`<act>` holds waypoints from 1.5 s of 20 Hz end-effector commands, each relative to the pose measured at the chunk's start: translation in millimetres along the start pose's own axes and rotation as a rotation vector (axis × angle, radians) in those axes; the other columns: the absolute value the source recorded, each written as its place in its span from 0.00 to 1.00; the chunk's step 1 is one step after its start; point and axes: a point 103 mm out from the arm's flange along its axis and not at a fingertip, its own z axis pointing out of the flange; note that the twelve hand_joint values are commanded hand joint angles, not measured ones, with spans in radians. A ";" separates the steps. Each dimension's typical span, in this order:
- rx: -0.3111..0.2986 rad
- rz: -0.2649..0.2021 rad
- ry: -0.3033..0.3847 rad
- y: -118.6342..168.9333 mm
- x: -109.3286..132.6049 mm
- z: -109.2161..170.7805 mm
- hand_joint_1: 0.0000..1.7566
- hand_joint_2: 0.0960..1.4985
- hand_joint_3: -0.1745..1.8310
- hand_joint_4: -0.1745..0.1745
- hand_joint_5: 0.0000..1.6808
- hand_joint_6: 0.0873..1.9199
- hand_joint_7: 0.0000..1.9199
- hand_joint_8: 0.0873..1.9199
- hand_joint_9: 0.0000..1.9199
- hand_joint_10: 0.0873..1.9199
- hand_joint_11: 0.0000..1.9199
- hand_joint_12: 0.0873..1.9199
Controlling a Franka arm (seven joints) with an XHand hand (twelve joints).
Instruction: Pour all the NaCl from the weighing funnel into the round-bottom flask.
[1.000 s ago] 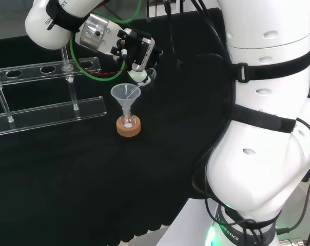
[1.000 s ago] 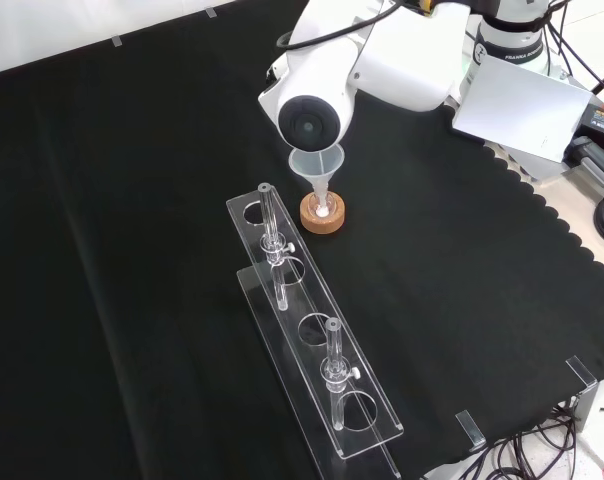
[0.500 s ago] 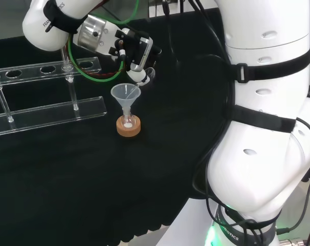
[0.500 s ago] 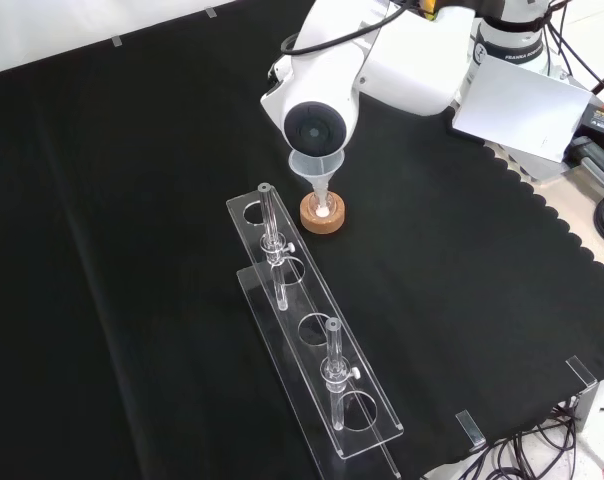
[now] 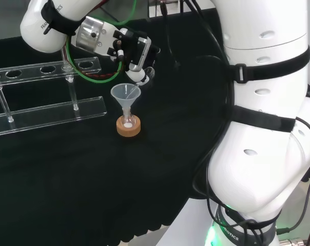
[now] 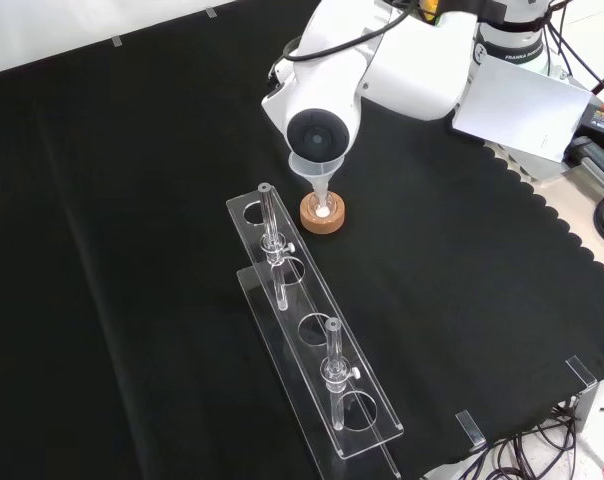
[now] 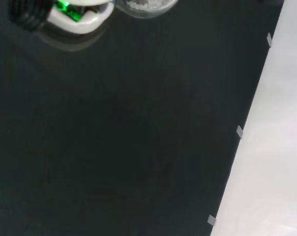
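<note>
**Desk:** What are you watching for here?

**Floor:** You have the hand hanging just above the clear funnel seated in the round-bottom flask, fingers curled round a small clear vessel, which I take to be the weighing funnel. In the wrist view white grains lie in it, so the pour looks unfinished. The vessel's spout reaches past the funnel's rim into its mouth, so salt tipped now should land in the funnel. Your risk: a nudge to the funnel could rock the flask on its cork ring.

**Desk:** And the setting?

**Floor:** You are working on black cloth with a scalloped hem at the bench's edge. The flask stands well in from every edge, with the clear rack just beside it, carrying upright tubes. Cables trail past the bench's corner in the front view, and pale floor runs along the cloth's edge in the wrist view.
</note>
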 end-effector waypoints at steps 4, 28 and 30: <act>-0.002 0.010 -0.021 -1.3 1.2 -3.2 0.64 0.43 0.39 1.00 0.75 0.31 0.72 0.11 0.85 0.00 0.79 0.25; 0.009 0.040 -0.090 -3.9 -0.6 -7.3 0.64 0.43 0.39 1.00 0.75 0.31 0.73 0.11 0.85 0.00 0.79 0.25; 0.010 0.048 -0.112 -4.2 -0.7 -7.7 0.64 0.43 0.39 1.00 0.75 0.31 0.73 0.11 0.85 0.00 0.79 0.25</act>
